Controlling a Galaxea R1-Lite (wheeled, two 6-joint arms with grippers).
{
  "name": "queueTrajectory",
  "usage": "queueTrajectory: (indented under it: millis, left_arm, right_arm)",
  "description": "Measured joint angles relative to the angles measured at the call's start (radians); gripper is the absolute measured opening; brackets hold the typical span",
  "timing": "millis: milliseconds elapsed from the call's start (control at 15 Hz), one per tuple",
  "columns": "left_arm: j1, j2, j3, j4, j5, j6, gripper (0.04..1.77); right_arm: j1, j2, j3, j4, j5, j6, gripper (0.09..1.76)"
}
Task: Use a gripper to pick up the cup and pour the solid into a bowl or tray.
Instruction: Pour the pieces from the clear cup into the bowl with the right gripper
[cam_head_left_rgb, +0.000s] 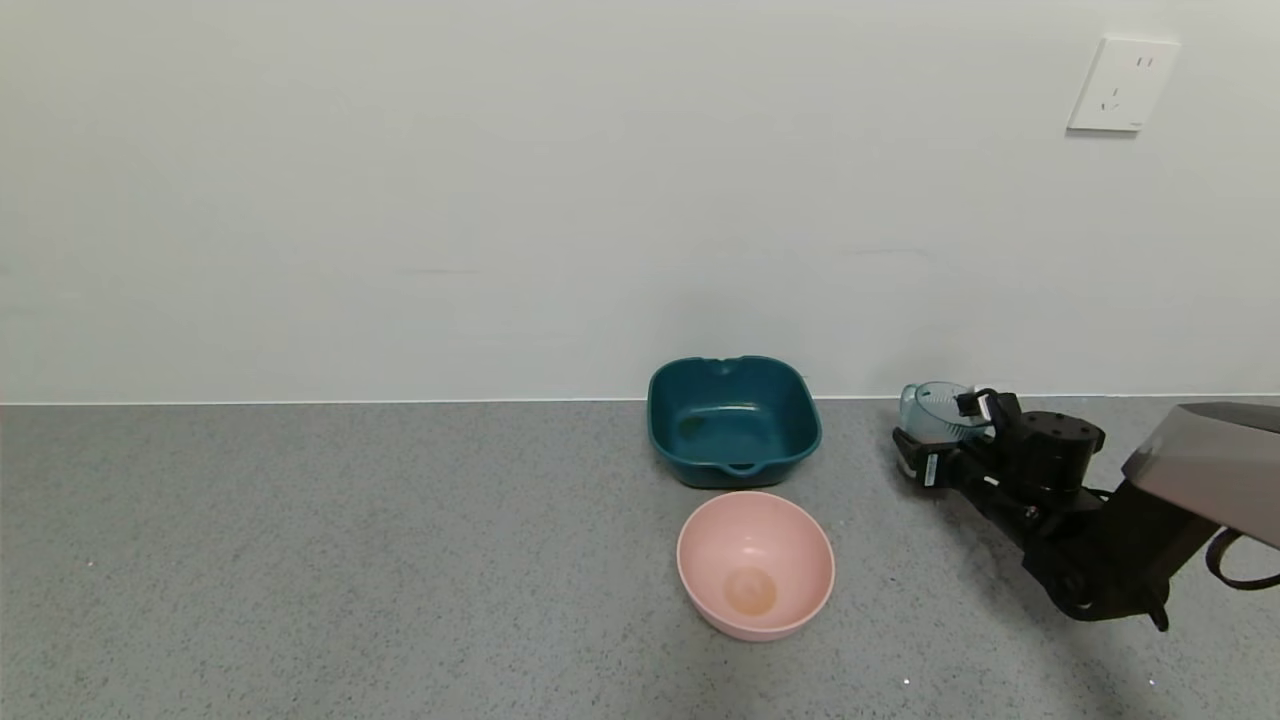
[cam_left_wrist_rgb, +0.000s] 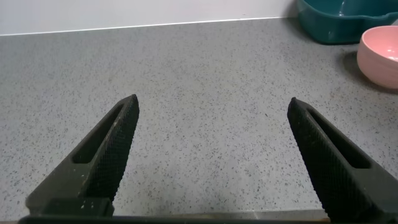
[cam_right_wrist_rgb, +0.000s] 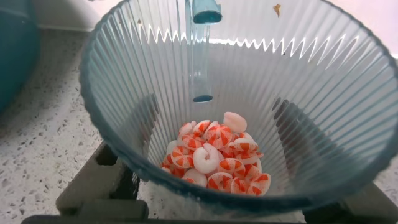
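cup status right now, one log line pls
right gripper: around cup | pieces: in cup | teal dish: empty | left gripper: open, idle

The cup looks like thin translucent plastic, ribbed all round, with a glossy blue-green rim. The solid in its bottom is smooth, slightly shiny orange-red and white pieces. Left of the cup, the tray is dark teal plastic with a soft sheen; the bowl in front of the tray is matt pink plastic. The counter is speckled grey, stone-like and faintly grainy. The left gripper has matt black fingers with a finely knurled inner face. The right gripper is matt black, its arm shell satin silver-grey.
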Motion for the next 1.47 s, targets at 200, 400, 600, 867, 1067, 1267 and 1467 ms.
queueTrajectory:
  millis: [200,400,600,867,1067,1267,1467]
  left_arm:
    - [0.000,0.000,0.000,0.000,0.000,0.000,1.72]
    - [0.000,0.000,0.000,0.000,0.000,0.000,1.72]
    - [0.000,0.000,0.000,0.000,0.000,0.000,1.72]
    - [0.000,0.000,0.000,0.000,0.000,0.000,1.72]
    - [0.000,0.000,0.000,0.000,0.000,0.000,1.72]
    - [0.000,0.000,0.000,0.000,0.000,0.000,1.72]
    - [0.000,0.000,0.000,0.000,0.000,0.000,1.72]
  right_arm:
    - [0.003,-0.048,-0.017,0.074,0.000,-0.019,1.38]
    - [0.012,-0.107,-0.029,0.148,0.000,-0.045,1.38]
    - [0.025,-0.172,-0.047,0.236,-0.003,-0.076,1.38]
    - [0.047,-0.249,-0.117,0.387,-0.008,-0.121,1.38]
    - [0.072,-0.272,-0.190,0.443,-0.035,-0.195,1.38]
    - [0.096,-0.273,-0.250,0.516,-0.042,-0.289,1.38]
    - [0.102,-0.254,-0.301,0.543,-0.078,-0.394,1.38]
